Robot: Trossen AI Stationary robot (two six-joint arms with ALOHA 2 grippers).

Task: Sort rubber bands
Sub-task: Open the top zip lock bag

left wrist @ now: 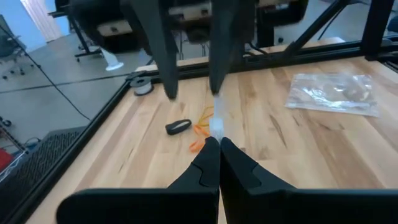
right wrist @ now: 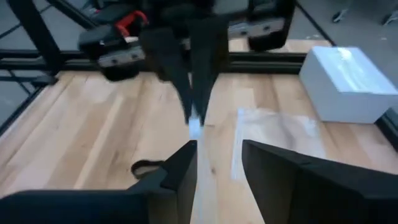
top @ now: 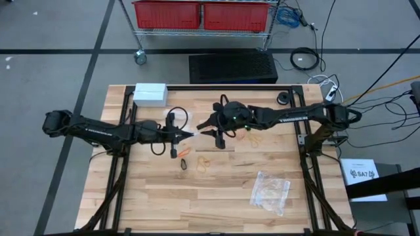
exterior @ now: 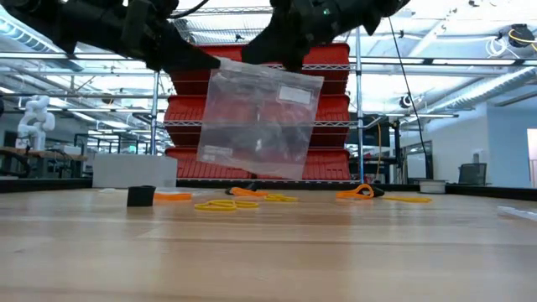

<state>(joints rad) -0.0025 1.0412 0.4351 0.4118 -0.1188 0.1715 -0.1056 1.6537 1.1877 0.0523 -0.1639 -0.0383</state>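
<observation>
A clear plastic bag [exterior: 260, 122] hangs above the table's middle between my two grippers. My left gripper [top: 192, 136] is shut on it. My right gripper [right wrist: 217, 146] faces it from the right and is open, its fingers on either side of the bag's top edge [right wrist: 198, 127]. Rubber bands lie on the wood below and around the bag: orange ones [top: 186, 164] [top: 252, 137], tan-yellow ones [top: 205, 159] [exterior: 226, 205] and a black one [left wrist: 178, 127]. My left gripper pinches the bag's top edge [left wrist: 216, 127] near its left corner [exterior: 214, 65] between its two fingers. They come from the table's left, slanting a little down. The bag hangs below them, slightly tilted, clear of the table. My right gripper: I cannot tell whether a finger [right wrist: 186, 158] touches the bag's top edge.
A second clear bag [top: 270, 190] lies flat toward the near right. A white box [top: 149, 94] stands at the far left edge. Black frame rails [top: 118, 164] [top: 308, 170] run along both sides. Bare wood lies at the near left.
</observation>
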